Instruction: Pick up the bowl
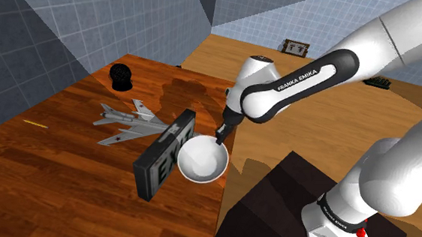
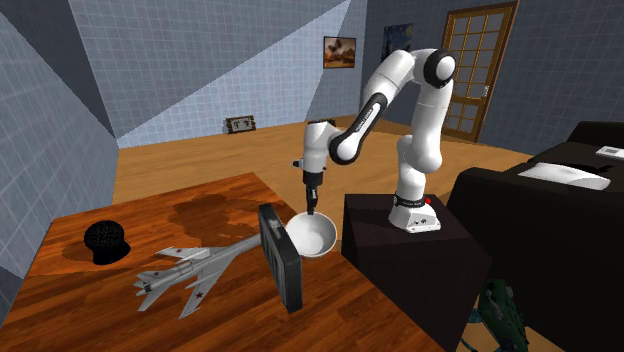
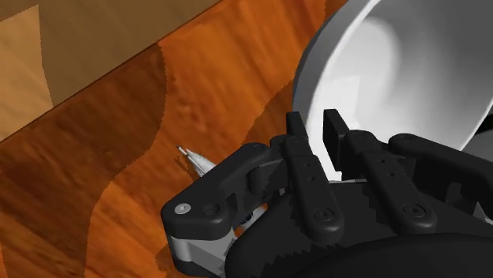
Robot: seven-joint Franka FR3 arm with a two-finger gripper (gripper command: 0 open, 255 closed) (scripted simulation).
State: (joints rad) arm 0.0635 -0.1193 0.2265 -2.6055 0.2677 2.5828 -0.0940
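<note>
The white bowl (image 1: 201, 161) is tilted, its opening turned up toward the shoulder camera, at the wooden table's (image 1: 56, 191) edge nearest the stand. My black gripper (image 1: 219, 134) comes down on the bowl's rim from above and is shut on it. In the wrist view the two fingers (image 3: 296, 138) pinch the thin rim of the bowl (image 3: 395, 71), one inside and one outside. In the second exterior view the gripper (image 2: 312, 208) holds the bowl (image 2: 312, 238) right beside a black sign. I cannot tell whether the bowl's base touches the table.
A black slab-like sign (image 1: 163, 156) stands on edge against the bowl's side. A grey toy jet (image 1: 127, 120) lies beyond it and a black round object (image 1: 120, 76) sits at the table's far corner. The dark stand (image 1: 282, 200) is close to the table's edge.
</note>
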